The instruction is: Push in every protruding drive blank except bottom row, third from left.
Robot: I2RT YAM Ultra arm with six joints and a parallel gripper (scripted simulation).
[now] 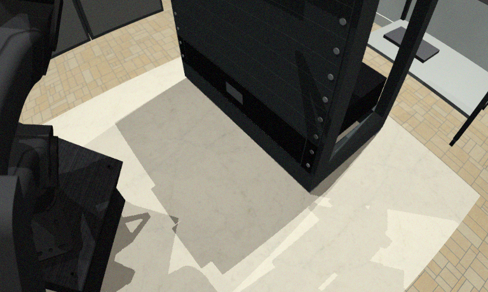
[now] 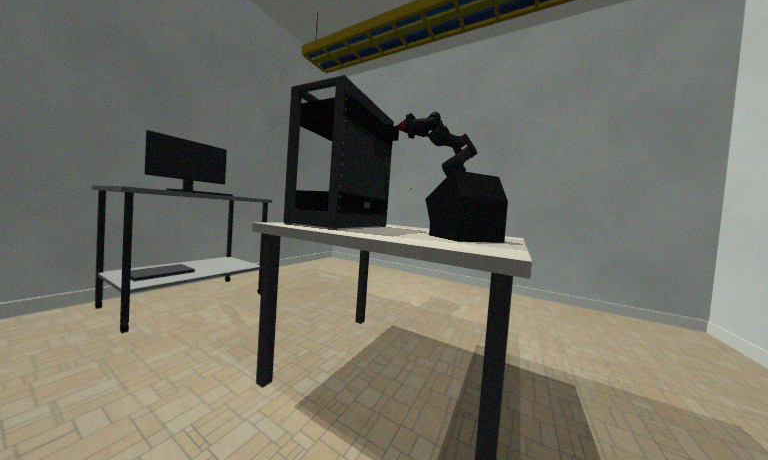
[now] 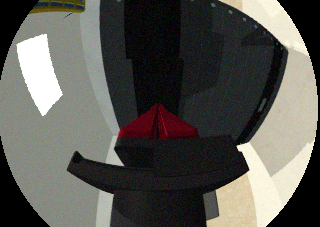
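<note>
Pincer (image 3: 158, 126) tips pressed together facing the rack (image 3: 134, 47); the top view misses it.

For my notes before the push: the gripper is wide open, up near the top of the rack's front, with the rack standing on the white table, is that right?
Not quite: the gripper is shut, holding nothing. The wrist view shows its red fingers pressed together in a point. The rest holds: it is up near the top of the rack's front, on the white table.

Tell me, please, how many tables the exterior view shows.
2: the white-topped table bearing the rack and arm, and a dark desk with a monitor behind it at the left.
</note>
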